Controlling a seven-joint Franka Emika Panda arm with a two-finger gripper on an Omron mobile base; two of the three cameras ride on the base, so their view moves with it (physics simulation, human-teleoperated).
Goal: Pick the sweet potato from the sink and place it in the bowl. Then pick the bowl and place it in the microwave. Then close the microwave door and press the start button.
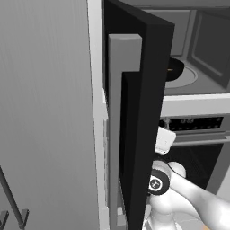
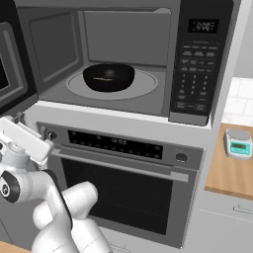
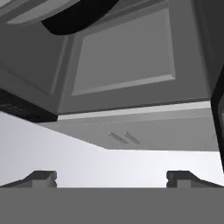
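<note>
The microwave [image 2: 148, 106] stands open, and the black bowl [image 2: 108, 76] sits on its round turntable. A thin orange streak inside the bowl is the sweet potato [image 2: 104, 79]. The microwave door [image 1: 134, 112] is swung out to the left, black with a grey inner frame, and appears edge-on at the left [image 2: 10, 64]. My gripper [image 2: 19, 123] hangs below the door's lower corner, in front of the oven's top left. In the hand view my gripper [image 3: 111, 178] is open, with nothing between its fingertips [image 3: 41, 177], and looks up at the bowl [image 3: 78, 15].
The microwave's button panel [image 2: 197, 64] is right of the cavity. Below is an oven [image 2: 123, 183] with a handle bar. A small scale [image 2: 238, 142] rests on the wooden counter at right. A tall grey cabinet wall [image 1: 45, 112] stands left of the door.
</note>
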